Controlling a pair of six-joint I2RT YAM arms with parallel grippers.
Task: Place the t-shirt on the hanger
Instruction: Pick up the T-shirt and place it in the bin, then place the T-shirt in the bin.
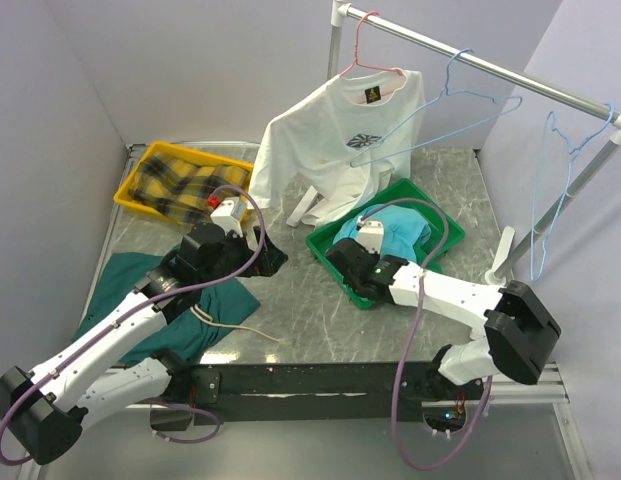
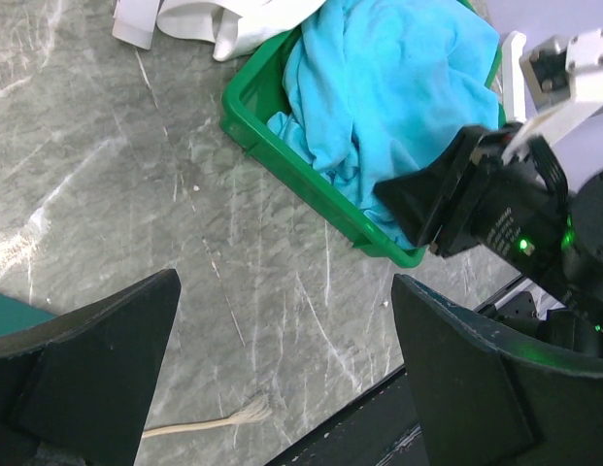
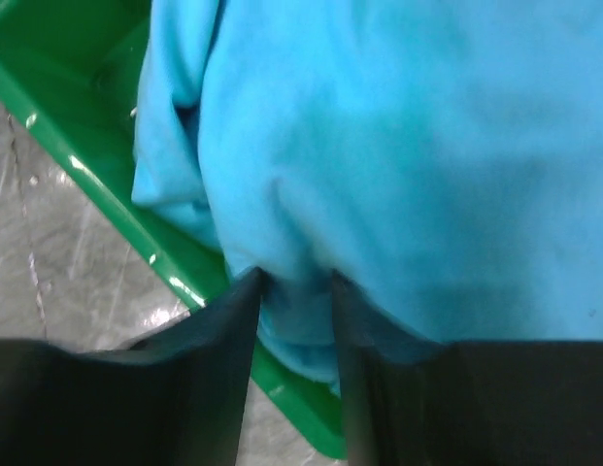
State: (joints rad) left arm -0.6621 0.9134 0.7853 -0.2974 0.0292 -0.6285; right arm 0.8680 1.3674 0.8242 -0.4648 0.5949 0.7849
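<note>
While my right gripper clamps a turquoise t-shirt fold, it looks soft, limp — best taken by its edge | left gripper: spread open.

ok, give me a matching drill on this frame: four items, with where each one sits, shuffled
Items:
1. turquoise t-shirt
2. white t-shirt
3. light-blue hanger
4. plaid cloth

Places:
a. lying in the yellow tray
b. hooked bare on the rail
c. bunched in the green bin
d. hung on the pink hanger

Pairs: 1-c, 2-d, 3-b, 4-a
</note>
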